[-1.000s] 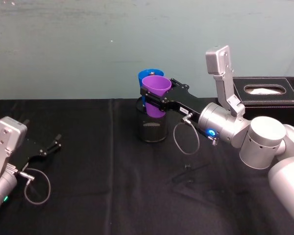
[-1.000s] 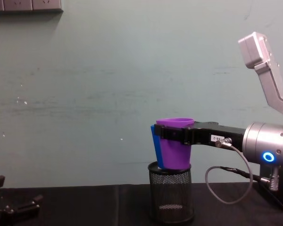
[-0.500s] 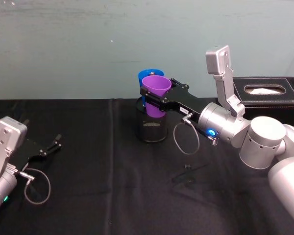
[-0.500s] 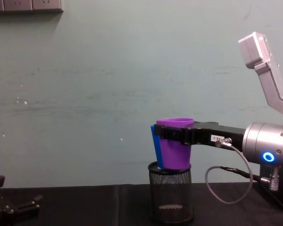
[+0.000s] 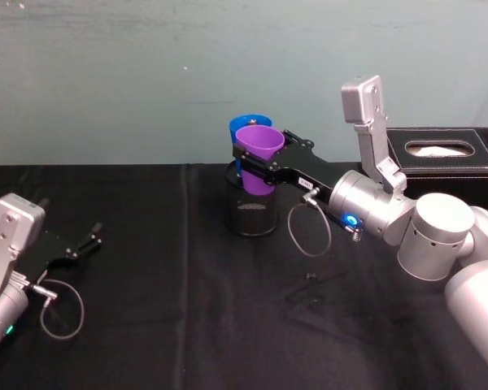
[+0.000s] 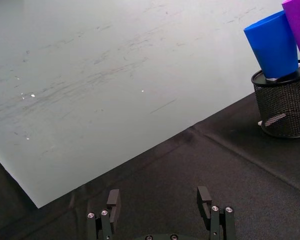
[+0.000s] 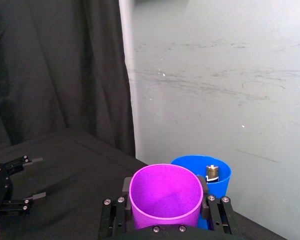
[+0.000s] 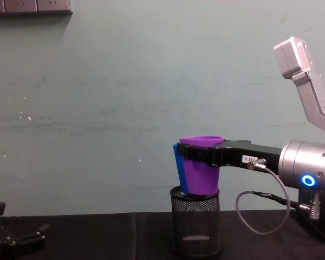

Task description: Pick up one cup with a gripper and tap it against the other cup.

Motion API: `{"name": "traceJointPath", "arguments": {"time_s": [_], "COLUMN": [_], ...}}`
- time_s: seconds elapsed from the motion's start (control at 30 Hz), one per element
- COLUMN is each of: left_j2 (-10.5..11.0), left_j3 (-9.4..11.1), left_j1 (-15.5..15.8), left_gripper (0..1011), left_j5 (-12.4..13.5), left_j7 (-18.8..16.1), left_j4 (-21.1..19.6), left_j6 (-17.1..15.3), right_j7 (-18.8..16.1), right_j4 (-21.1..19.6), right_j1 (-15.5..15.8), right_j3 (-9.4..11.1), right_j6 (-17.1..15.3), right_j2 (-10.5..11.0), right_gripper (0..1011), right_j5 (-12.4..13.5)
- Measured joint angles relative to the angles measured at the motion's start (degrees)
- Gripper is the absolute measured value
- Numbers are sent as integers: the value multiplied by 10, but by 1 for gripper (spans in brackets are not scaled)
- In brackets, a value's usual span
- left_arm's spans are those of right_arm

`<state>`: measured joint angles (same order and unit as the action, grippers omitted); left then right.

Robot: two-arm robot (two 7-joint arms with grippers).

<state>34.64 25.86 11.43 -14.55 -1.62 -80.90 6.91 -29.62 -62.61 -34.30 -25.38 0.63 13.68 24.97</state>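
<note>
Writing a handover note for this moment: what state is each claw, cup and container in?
right claw: shut on the purple cup, raised above the holder.
purple cup: upright, gripped near its rim, close against the blue cup.
blue cup: roughly upright, standing on top of the mesh pen holder.
mesh pen holder: upright on the table.
left claw: open, holding nothing, low over the table.
tissue box: tissue showing at its slot.
</note>
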Motion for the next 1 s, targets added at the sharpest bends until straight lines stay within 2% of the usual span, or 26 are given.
{"name": "traceJointPath", "arguments": {"time_s": [1.0], "left_j2": [0], "left_j3": [0], "left_j1": [0], "left_gripper": [1000], "left_j5": [0], "left_j7": [0], "left_j4": [0], "left_j6": [0], "right_j7": [0], "right_j4": [0], "right_j1": [0], "right_j3": [0], "right_j6": [0], "right_j2": [0], "right_gripper": [735], "right_j5": [0]}}
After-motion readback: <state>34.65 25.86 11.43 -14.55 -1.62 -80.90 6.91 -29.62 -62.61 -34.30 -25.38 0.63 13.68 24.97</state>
